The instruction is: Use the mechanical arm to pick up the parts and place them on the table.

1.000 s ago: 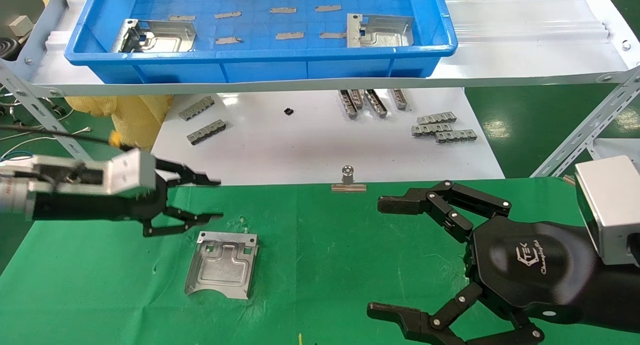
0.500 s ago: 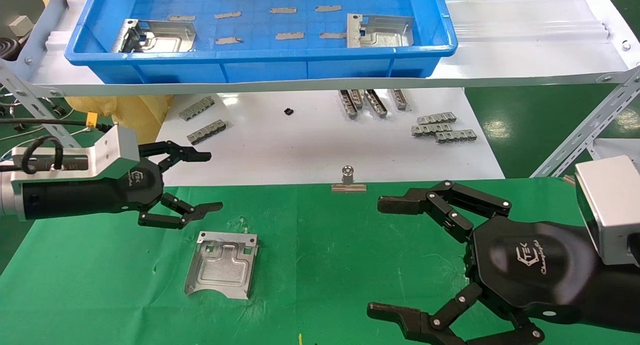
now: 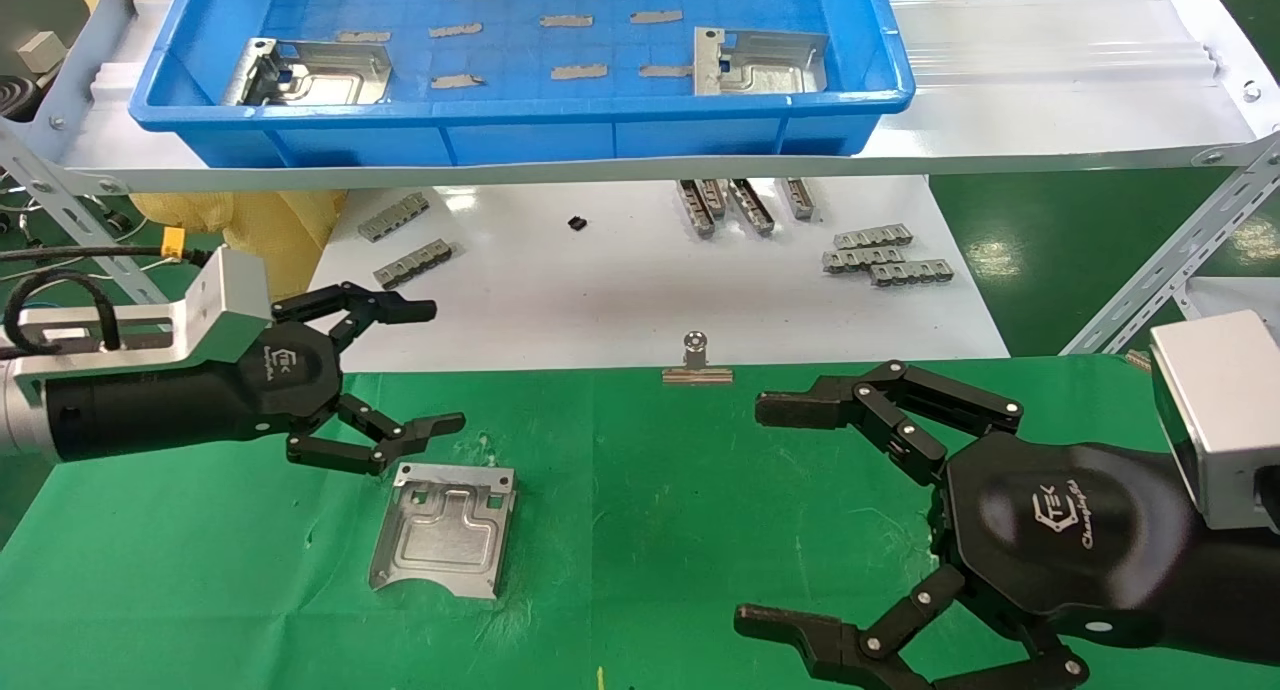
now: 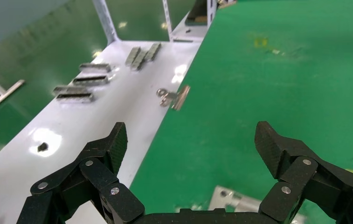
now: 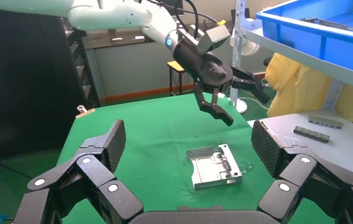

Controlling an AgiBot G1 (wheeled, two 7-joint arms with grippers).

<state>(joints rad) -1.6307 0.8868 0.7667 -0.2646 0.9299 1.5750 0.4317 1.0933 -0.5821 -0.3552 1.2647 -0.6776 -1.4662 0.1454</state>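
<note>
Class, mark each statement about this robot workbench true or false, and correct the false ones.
1. One metal plate lies on the green cloth. True.
2. The left gripper is clamped on that plate. False: it is open, above the cloth's far edge and holding nothing.
3. Two plates sit in the blue tray. True.
4. The right gripper is shut. False: it is open and empty.
</note>
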